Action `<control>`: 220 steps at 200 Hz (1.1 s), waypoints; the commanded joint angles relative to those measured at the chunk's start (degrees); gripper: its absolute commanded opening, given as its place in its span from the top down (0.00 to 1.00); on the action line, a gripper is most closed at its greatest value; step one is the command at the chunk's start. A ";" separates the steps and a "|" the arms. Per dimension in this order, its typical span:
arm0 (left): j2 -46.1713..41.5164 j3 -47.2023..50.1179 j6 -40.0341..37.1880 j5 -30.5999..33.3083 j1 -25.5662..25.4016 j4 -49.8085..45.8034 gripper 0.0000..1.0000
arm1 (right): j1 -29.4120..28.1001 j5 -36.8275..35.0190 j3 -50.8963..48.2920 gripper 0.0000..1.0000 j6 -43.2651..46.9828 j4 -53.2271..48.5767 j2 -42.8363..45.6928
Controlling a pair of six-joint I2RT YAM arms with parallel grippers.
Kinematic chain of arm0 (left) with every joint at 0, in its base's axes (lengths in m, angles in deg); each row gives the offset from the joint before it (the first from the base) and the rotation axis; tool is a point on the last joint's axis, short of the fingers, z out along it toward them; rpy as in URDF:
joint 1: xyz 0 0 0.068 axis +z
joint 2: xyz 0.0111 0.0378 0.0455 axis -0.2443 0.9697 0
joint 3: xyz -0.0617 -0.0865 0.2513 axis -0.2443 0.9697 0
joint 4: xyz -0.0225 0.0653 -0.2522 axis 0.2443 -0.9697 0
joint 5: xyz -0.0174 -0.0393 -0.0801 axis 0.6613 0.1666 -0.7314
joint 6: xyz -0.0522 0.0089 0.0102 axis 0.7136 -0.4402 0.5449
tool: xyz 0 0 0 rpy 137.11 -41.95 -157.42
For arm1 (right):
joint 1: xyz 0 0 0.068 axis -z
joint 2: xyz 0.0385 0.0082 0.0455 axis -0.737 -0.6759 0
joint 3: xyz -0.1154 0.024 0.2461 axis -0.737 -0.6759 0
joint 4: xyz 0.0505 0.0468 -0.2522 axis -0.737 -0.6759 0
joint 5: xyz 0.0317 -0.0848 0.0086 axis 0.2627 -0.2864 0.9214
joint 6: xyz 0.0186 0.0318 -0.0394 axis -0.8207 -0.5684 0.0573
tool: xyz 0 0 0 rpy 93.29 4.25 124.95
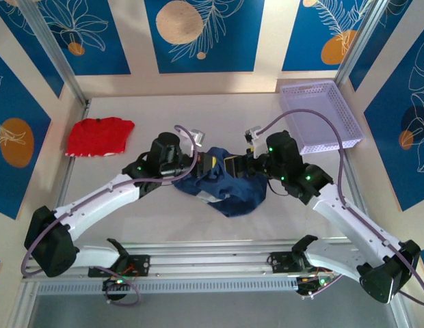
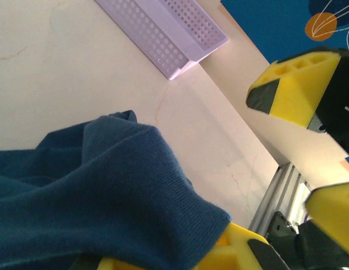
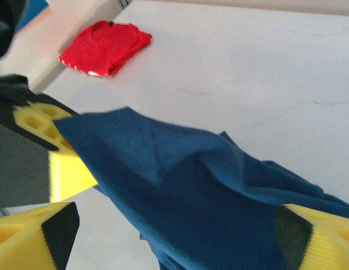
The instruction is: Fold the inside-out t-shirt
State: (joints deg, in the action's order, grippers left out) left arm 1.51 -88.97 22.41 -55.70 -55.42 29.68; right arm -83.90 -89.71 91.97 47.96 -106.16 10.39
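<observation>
Plainly limp and light, the inside-out t-shirt (image 1: 229,191) wants edge pinches; the right gripper (image 3: 171,225) gapes wide around its fold, and I cannot tell the left gripper's (image 1: 206,162) grip.

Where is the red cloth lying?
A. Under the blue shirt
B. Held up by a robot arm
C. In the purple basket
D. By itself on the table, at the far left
D: the red garment lies alone on the table at far left, apart from the navy t-shirt and the lavender basket.
</observation>
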 commanded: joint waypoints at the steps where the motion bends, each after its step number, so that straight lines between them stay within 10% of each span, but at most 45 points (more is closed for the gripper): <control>1: -2.37 -0.35 4.51 -0.86 1.41 -2.43 1.00 | -4.29 -5.13 -0.80 0.08 -0.27 -1.89 -0.16; 47: -2.31 -2.91 4.69 -0.39 1.81 -6.53 1.00 | -5.39 2.00 -5.56 0.07 -3.90 -0.64 2.63; 68: -2.08 -3.20 3.84 0.08 1.82 -7.52 1.00 | -6.50 -3.23 -6.41 0.30 -2.32 -1.50 2.48; 180: -0.85 -4.09 2.92 -0.30 1.81 -8.84 1.00 | -14.12 -16.08 -6.00 0.41 0.05 12.13 -10.26; 203: -0.99 -3.82 2.78 -0.11 1.84 -8.84 1.00 | -13.08 -15.51 -5.81 0.50 0.02 14.57 -12.09; 220: -1.20 -3.74 2.74 0.69 1.89 -9.19 1.00 | -11.98 -14.25 -5.51 0.76 -0.31 14.57 -12.52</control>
State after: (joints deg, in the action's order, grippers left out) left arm 0.35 -90.88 26.14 -54.96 -54.11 20.67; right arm -97.30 -104.22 86.00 47.68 -95.12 -1.35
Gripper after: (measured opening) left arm 0.039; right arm 0.384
